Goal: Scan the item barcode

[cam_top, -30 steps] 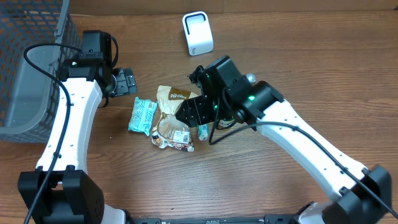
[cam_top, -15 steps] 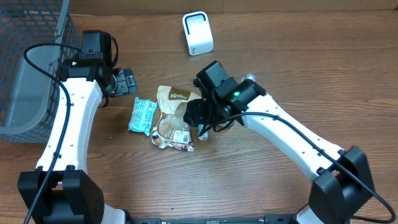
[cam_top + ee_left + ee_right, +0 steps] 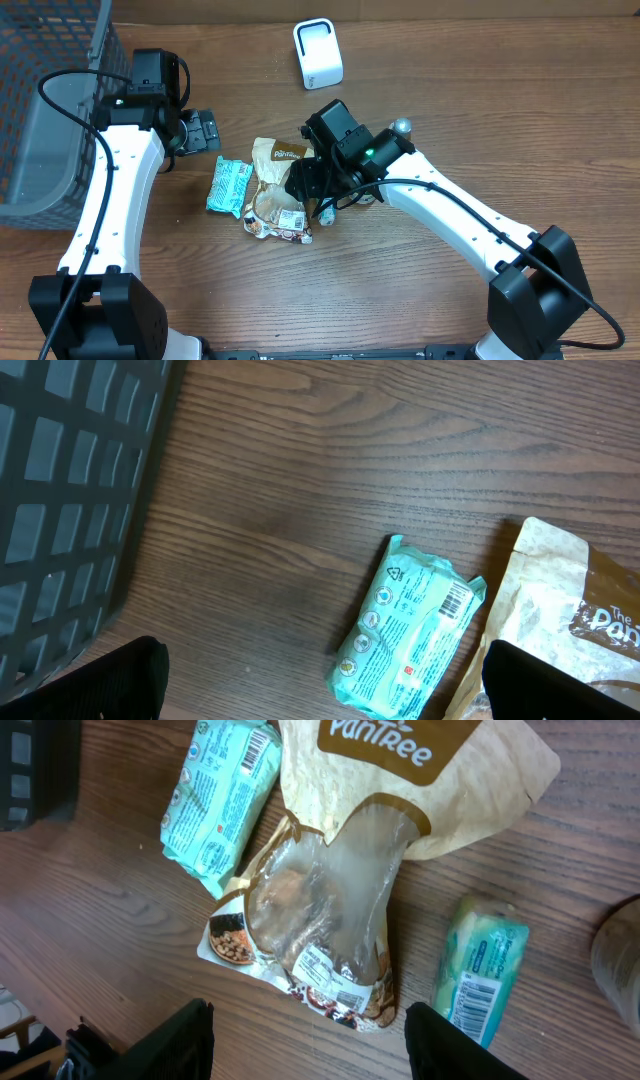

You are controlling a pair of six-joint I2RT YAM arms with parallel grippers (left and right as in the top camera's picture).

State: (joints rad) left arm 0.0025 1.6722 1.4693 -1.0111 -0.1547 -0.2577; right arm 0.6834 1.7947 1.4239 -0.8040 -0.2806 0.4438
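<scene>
Several snack packets lie together mid-table: a teal packet [image 3: 230, 186] [image 3: 410, 630] [image 3: 220, 800], a tan Pantree bag [image 3: 280, 152] [image 3: 400, 780] with a clear window [image 3: 278, 212] [image 3: 320, 930] and a small teal packet [image 3: 327, 210] [image 3: 482, 970] with its barcode facing up. The white scanner [image 3: 318, 52] stands at the back. My right gripper [image 3: 312, 195] [image 3: 315, 1050] hovers open just above the bag's lower edge, with that edge and bare wood showing between its fingers. My left gripper [image 3: 200, 130] [image 3: 330, 695] is wide open and empty, up-left of the teal packet.
A grey mesh basket [image 3: 50, 110] [image 3: 70, 490] fills the far left of the table. A greyish round object [image 3: 620, 960] shows at the right wrist view's right edge. Bare wood lies in front of and to the right of the packets.
My right arm has come down, lowering its gripper over the packets, with its fingers a little closer together. The left arm and the packets have not moved.
</scene>
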